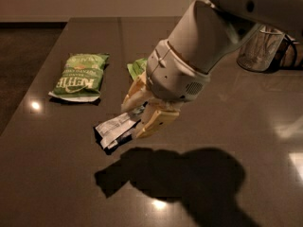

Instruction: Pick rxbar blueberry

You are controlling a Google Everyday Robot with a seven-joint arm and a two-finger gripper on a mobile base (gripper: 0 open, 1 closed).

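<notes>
The rxbar blueberry point(113, 129), a slim dark bar with a crinkled white label, is held between the cream fingers of my gripper point(138, 117). The gripper is shut on the bar's right end. The bar sticks out to the left and hangs above the dark table point(57, 174), with its shadow cast lower down on the surface. The big white arm reaches in from the upper right and hides the bar's right end.
A green Kettle chip bag point(79, 76) lies on the table at the left. A second green bag point(137, 67) peeks out behind the gripper. A clear cup holding items point(261, 47) stands at the far right. The table's left edge runs along the dark floor.
</notes>
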